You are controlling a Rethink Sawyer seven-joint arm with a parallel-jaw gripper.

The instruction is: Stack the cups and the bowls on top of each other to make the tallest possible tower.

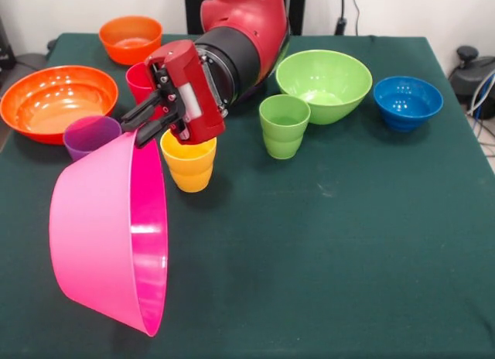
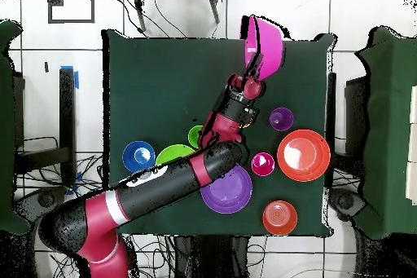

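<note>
Pink, glossy and the largest of the set, the pink bowl (image 1: 104,235) hangs tipped on its side clear of the green table (image 1: 348,243), its opening turned toward the right in the front view. The gripper (image 1: 144,125) has its two black jaws clamped on the bowl's upper rim, one on each face of the wall. The red and black arm (image 1: 232,42) reaches down and forward from the far side, its wrist bent so that the gripper points toward the front left corner. Just behind the raised bowl stand the purple cup (image 1: 90,136) and the yellow cup (image 1: 189,163), with the red cup (image 1: 139,82) partly hidden by the wrist. The green cup (image 1: 284,125), lime green bowl (image 1: 323,84), small blue bowl (image 1: 407,102), large orange bowl (image 1: 56,102) and small orange bowl (image 1: 130,39) rest on the cloth. The overhead view shows the purple bowl (image 2: 228,191) beside the arm.
</note>
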